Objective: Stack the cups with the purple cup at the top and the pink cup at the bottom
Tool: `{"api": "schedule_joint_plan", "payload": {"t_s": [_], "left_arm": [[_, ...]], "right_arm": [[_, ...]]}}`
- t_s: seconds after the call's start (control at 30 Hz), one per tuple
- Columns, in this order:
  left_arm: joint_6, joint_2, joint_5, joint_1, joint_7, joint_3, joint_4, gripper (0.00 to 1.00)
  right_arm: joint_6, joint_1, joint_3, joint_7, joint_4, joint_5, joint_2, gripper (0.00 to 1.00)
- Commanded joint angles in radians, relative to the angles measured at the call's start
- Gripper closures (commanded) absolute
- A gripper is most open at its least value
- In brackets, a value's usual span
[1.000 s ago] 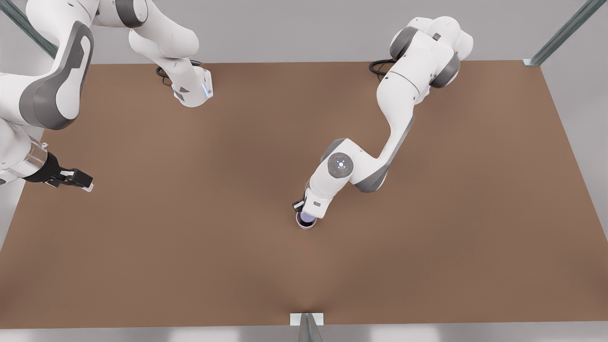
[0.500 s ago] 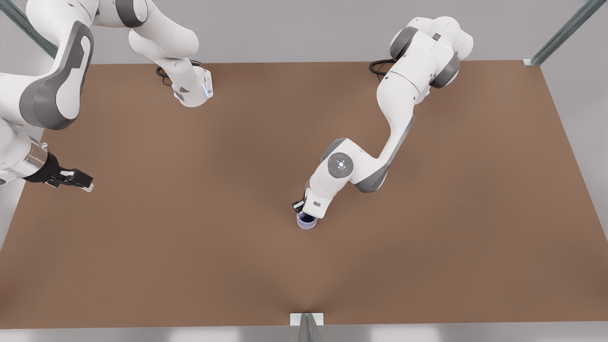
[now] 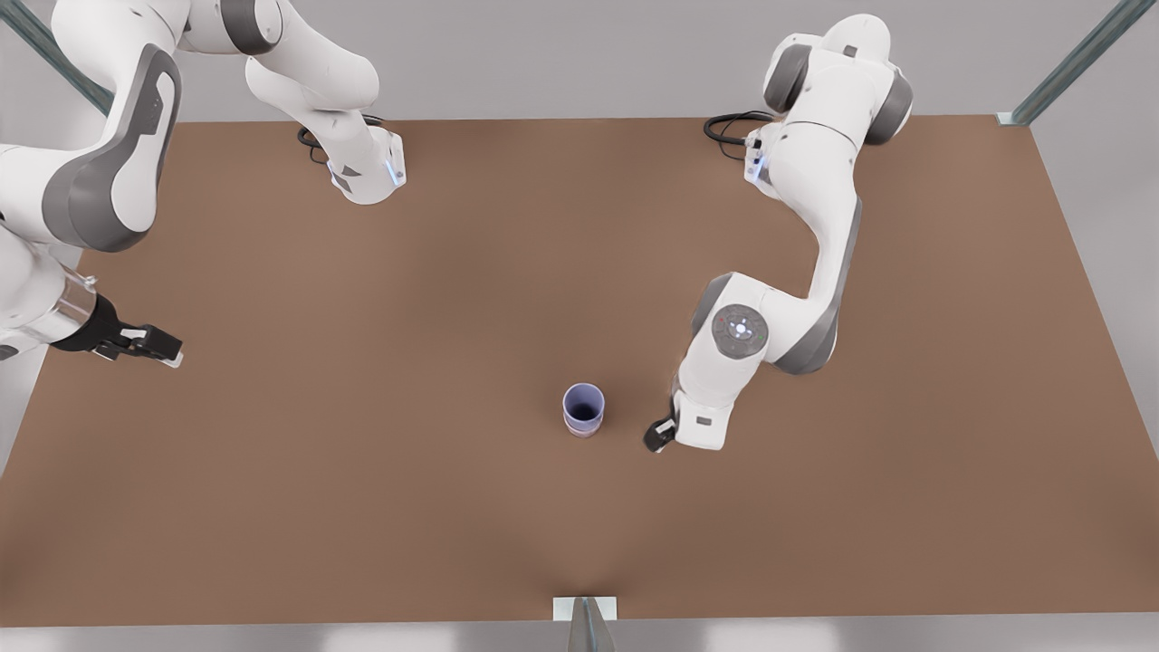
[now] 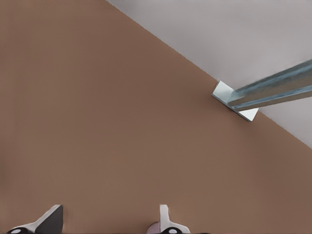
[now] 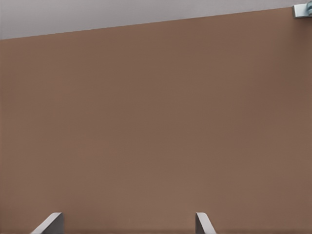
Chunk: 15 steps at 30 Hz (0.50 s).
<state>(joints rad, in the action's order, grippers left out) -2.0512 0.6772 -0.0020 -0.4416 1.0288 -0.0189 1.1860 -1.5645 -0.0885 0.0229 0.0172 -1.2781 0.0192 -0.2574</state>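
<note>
The purple cup (image 3: 583,404) stands upright at the table's middle, nested inside the pink cup (image 3: 584,432), of which a thin mauve band shows below it. My right gripper (image 3: 665,439) hangs just to the front view's right of the stack, apart from it. In the right wrist view, the right gripper (image 5: 129,219) is open over bare table with nothing between its fingers. My left gripper (image 3: 163,349) waits near the table's edge on the front view's left. The left wrist view shows the left gripper (image 4: 109,217) open and holding nothing.
The brown table (image 3: 362,471) has a metal bracket and post (image 3: 585,611) at the middle of its near edge, also seen as the bracket (image 4: 234,100). Both arm bases (image 3: 367,177) stand at the far edge. A corner post (image 3: 1068,63) rises at the far right.
The right gripper let go of the purple cup, now seated in the pink cup, and swung away to the front view's right. The left arm hardly moved.
</note>
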Motion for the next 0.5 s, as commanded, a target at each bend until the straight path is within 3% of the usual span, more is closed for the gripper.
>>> {"api": "schedule_joint_plan", "payload": {"t_s": [0.0,0.07,0.17,0.3,0.47], "left_arm": [[0.226,-0.024,-0.010,0.050,-0.556,-0.030,-0.003,0.00],[0.310,-0.062,-0.010,0.083,-0.693,-0.036,-0.005,0.00],[0.490,-0.209,0.000,0.268,-0.960,0.068,0.032,0.00],[0.493,-0.412,0.000,0.360,-0.961,0.142,0.185,0.00],[0.496,-0.473,0.005,0.402,-1.130,0.152,0.193,0.00]], "right_arm": [[0.000,-0.001,0.002,0.000,0.005,-0.001,0.001,0.00],[0.001,-0.001,0.002,0.000,0.005,-0.001,0.001,0.00],[0.001,-0.001,0.002,-0.002,0.005,-0.001,0.001,0.00],[-0.002,-0.002,0.002,0.000,0.012,0.001,0.000,0.00],[0.001,-0.008,0.002,-0.002,0.014,-0.001,0.001,0.00]]}}
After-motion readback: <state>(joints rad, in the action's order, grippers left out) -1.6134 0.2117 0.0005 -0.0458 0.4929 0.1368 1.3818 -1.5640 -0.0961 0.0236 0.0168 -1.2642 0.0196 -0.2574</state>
